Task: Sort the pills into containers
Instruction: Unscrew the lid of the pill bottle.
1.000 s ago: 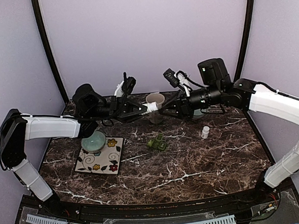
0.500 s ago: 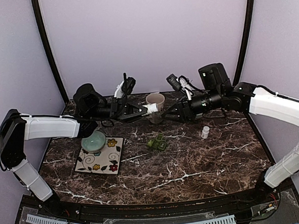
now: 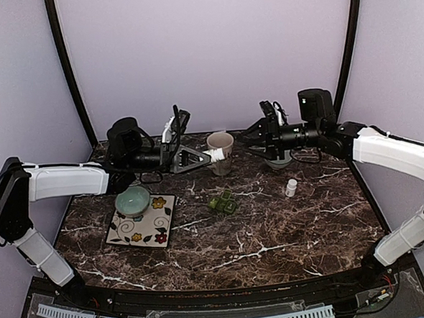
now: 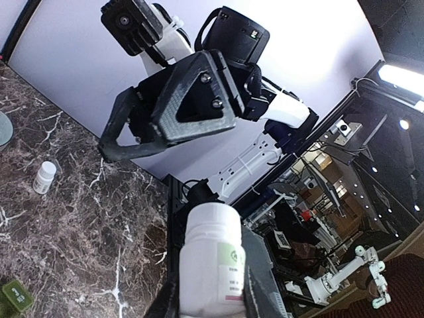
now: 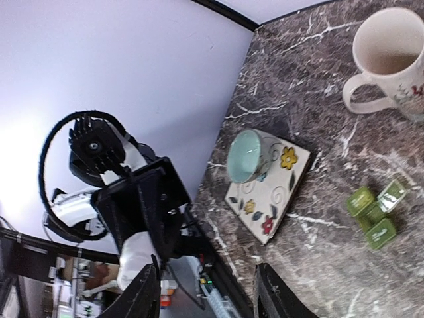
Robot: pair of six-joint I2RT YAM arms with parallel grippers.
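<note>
A dark marble desk veined with white stands within pale lilac walls. The green pill box lies mid-desk, just in front of the mug. The left fingers grip a white bottle aloft beside the mug; the right fingers hang spread and empty.

I count two bottles: one large white bottle at eleven o'clock, one small white bottle at three o'clock. There is one mug at twelve o'clock. At nine o'clock I see one teal bowl and one flowered plate. Near the centre lies one green pill box, made of three joined compartments.
</note>
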